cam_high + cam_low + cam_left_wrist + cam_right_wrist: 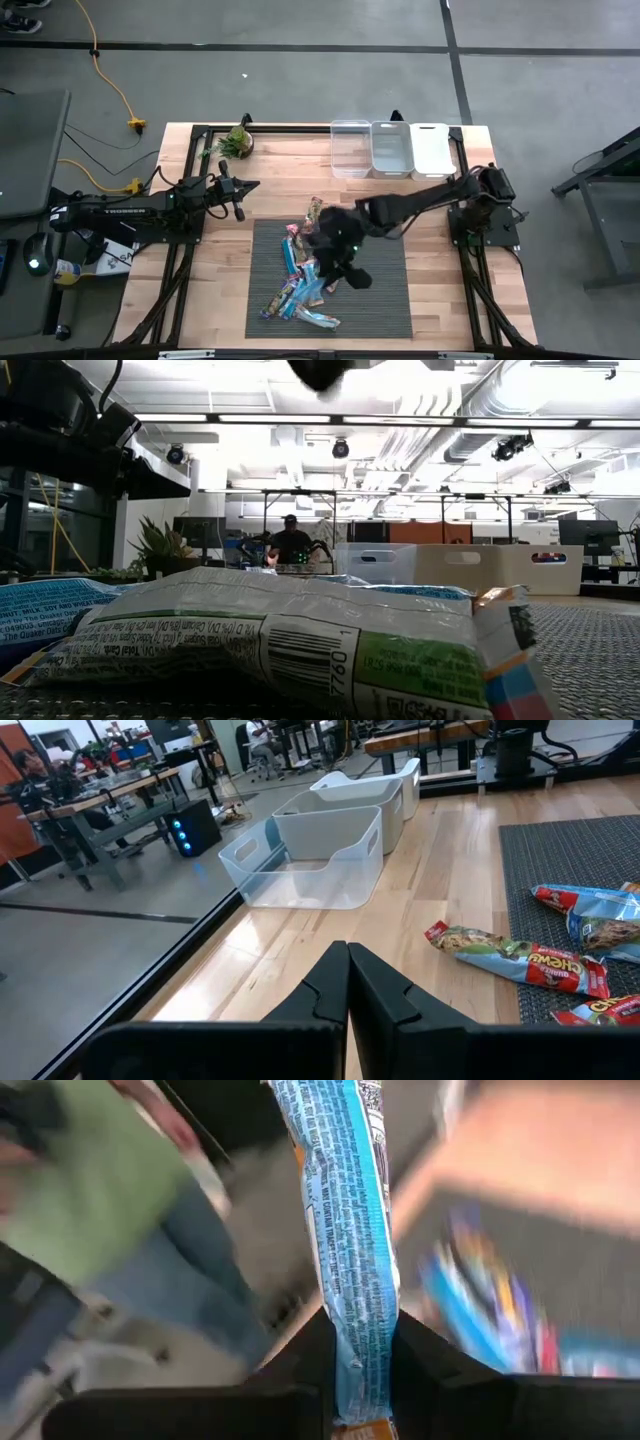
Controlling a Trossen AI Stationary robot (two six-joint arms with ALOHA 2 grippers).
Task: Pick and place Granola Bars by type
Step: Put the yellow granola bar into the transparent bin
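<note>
Several granola bars [300, 285] in blue, red and green wrappers lie in a heap on the grey mat [385, 300]. They fill the front of the low view [280, 640], and some show in the left wrist view [520, 958]. My right gripper [360, 1342] hangs over the heap [340, 262] and is shut on a light blue bar [345, 1200]. My left gripper [347, 972] is shut and empty. It waits over bare wood at the table's left [240, 192]. My right gripper pinches the light blue bar near one end [362, 1330] between its two fingers. An orange tip [362, 1430] reaches back between them. The bar runs along the fingers and sticks out well past their tips. It appears lifted off the heap.
Three bins stand in a row at the far edge: one clear [350, 148], one grey [392, 148] and one white [432, 148]. A small potted plant [237, 142] stands at the far left. A person in a green top shows blurred in the right wrist view [90, 1190].
</note>
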